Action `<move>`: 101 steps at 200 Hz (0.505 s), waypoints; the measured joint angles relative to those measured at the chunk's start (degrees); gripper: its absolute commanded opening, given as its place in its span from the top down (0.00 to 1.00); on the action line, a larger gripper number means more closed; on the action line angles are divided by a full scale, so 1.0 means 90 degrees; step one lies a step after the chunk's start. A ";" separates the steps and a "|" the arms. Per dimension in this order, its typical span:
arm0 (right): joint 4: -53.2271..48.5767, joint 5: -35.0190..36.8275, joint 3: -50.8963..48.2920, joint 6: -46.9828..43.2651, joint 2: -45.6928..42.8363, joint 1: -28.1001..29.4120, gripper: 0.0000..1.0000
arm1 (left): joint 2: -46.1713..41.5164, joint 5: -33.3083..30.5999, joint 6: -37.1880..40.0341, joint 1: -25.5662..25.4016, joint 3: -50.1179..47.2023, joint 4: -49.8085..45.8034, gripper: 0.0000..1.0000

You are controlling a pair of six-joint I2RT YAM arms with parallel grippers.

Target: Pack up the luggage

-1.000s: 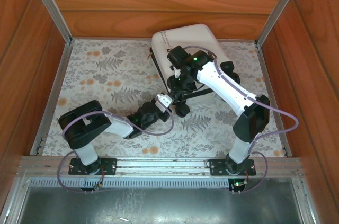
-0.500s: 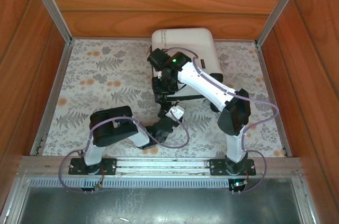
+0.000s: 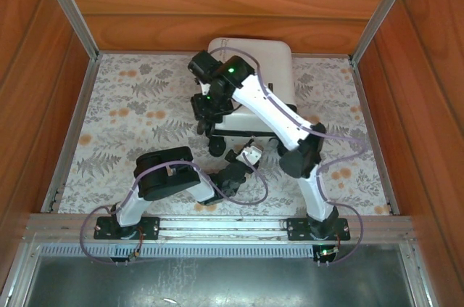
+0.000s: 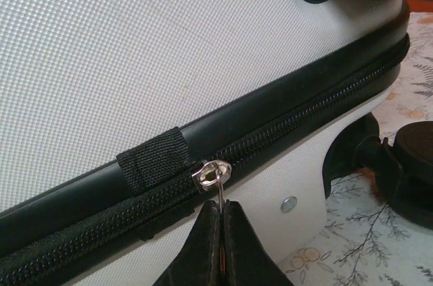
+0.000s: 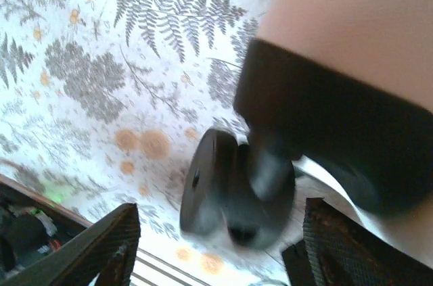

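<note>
Fern-patterned desk (image 3: 123,104) carries the closed white luggage (image 3: 272,60) at its far side. Left claw (image 4: 218,228), clamped on the zipper pull (image 4: 212,173), has moved rightward along the seam (zipping looks underway); right claw (image 5: 220,245) has swung to a corner wheel (image 5: 216,191), jaws now spread.

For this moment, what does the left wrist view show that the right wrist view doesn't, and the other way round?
Left wrist view: the left gripper, shut on the metal zipper pull, which sits on the black zipper track beside a black fabric tab. Right wrist view: the right gripper, open, its fingers standing apart on either side of a blurred black wheel. Both: the white shell of the luggage, a black wheel under it, and the fern-print table cover.
</note>
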 measured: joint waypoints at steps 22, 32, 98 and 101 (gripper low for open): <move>-0.0197 0.0471 -0.1222 0.0049 -0.1503 0.0027 0.24 | 0.0015 0.0068 -0.0102 -0.0019 0.0097 -0.0114 1.00; -0.0243 0.0648 -0.1860 0.0136 -0.2266 -0.0019 0.22 | 0.0015 0.0095 -0.0175 -0.0019 0.0109 -0.0136 1.00; -0.0362 0.1384 -0.5576 0.0646 -0.5149 -0.1654 0.21 | 0.0015 0.0257 -0.0556 0.0007 0.0114 -0.0170 1.00; -0.0345 0.1384 -0.5637 0.0646 -0.5136 -0.1698 0.21 | 0.0015 0.0262 -0.0568 0.0010 0.0114 -0.0170 1.00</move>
